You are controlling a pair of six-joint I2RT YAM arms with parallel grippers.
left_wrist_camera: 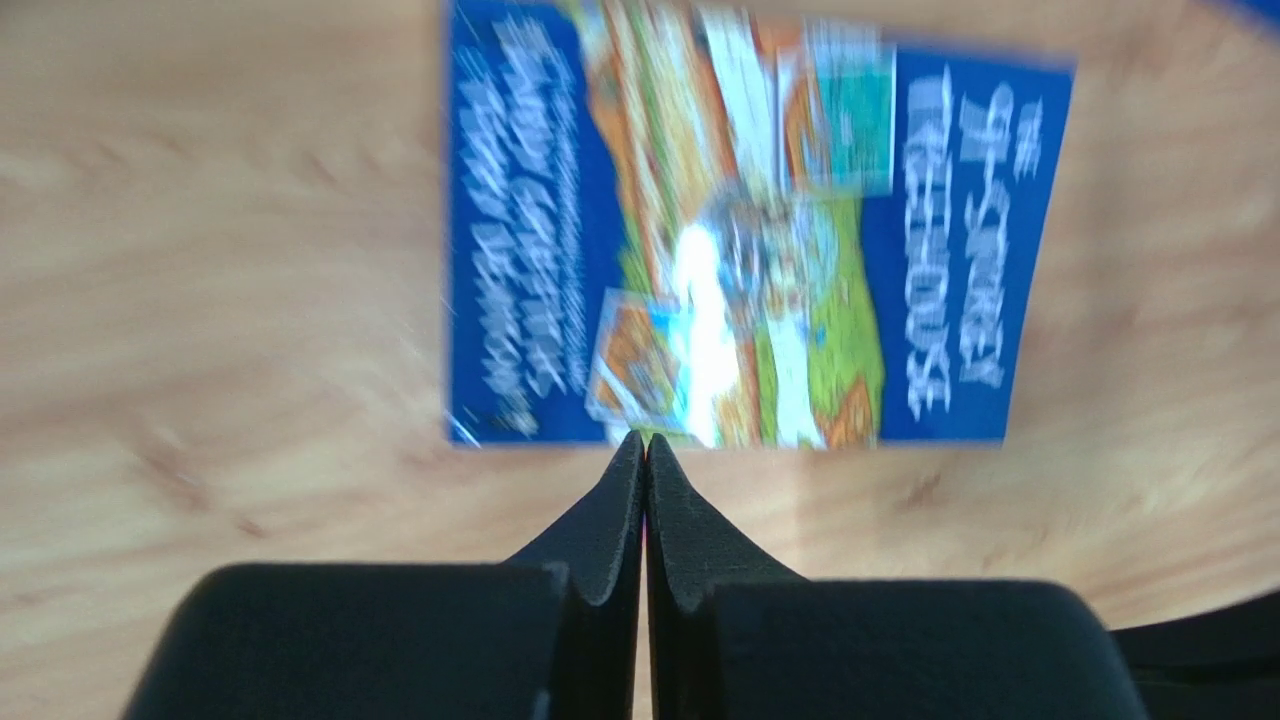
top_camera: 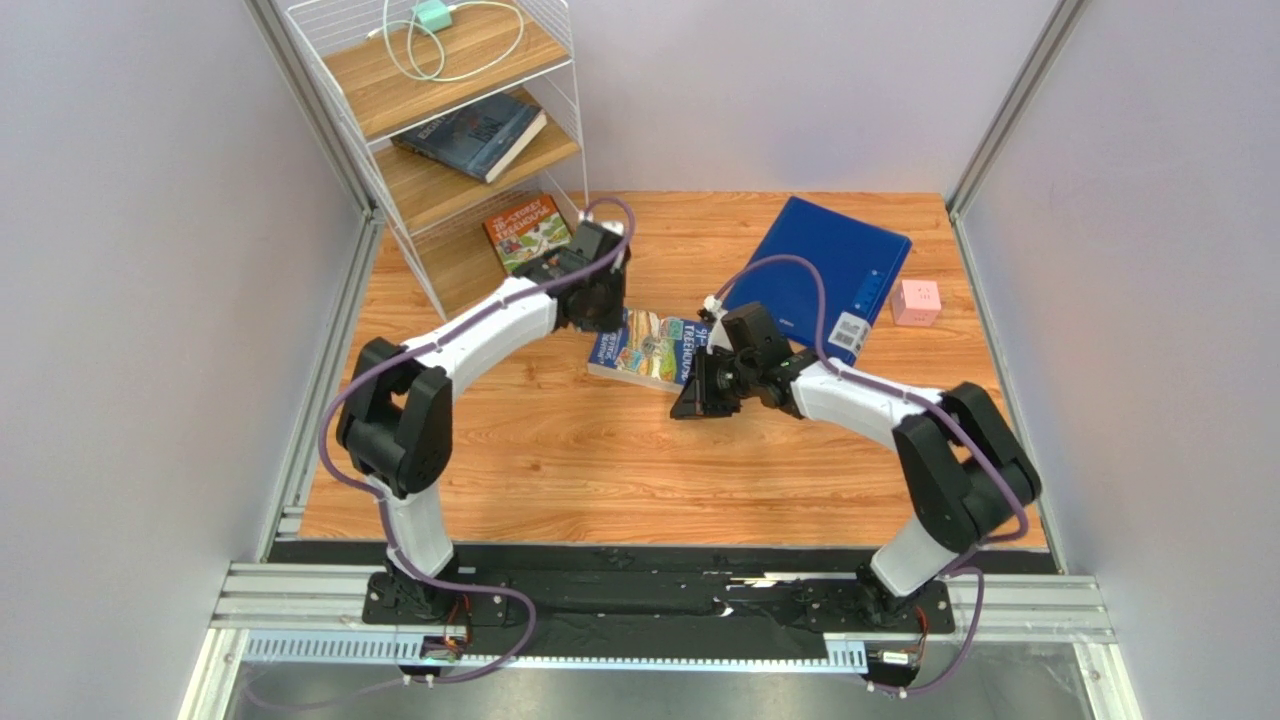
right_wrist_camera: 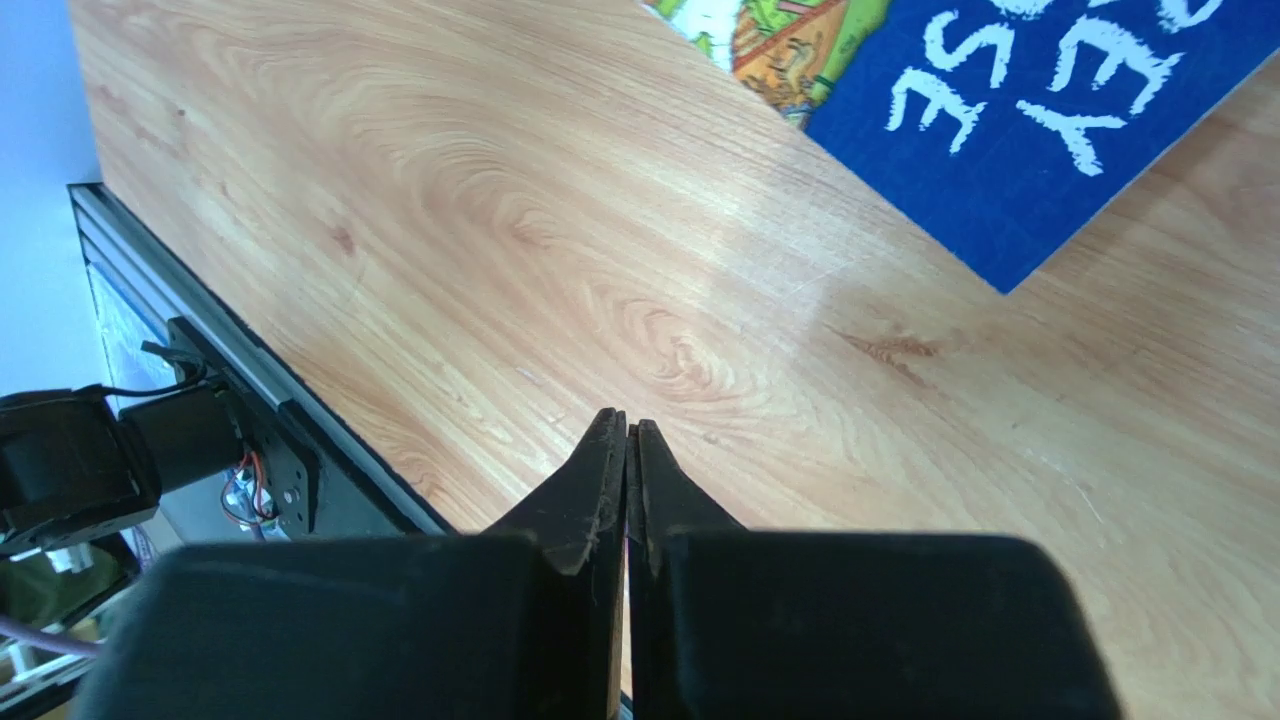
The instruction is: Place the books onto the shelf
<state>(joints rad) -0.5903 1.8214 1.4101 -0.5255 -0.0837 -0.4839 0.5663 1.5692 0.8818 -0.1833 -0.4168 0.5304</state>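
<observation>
The blue book (left_wrist_camera: 759, 225) bore white lettering reading "STOREY TREEHOUSE", blurred; its number could not be made out. The sticker (top_camera: 849, 333) on the blue folder (top_camera: 819, 255) was illegible.

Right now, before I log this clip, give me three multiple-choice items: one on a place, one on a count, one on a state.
1. Where on the table does the blue book lie? A far left edge B the middle C near right corner
2. How many books show on the shelf? A none B two C four
3. How is the left claw? A shut, empty B open C shut on a book
Key: 1 B, it lies flat mid-table; 2 B, a dark book and an orange book sit there; 3 A, its fingers meet with nothing between.
</observation>
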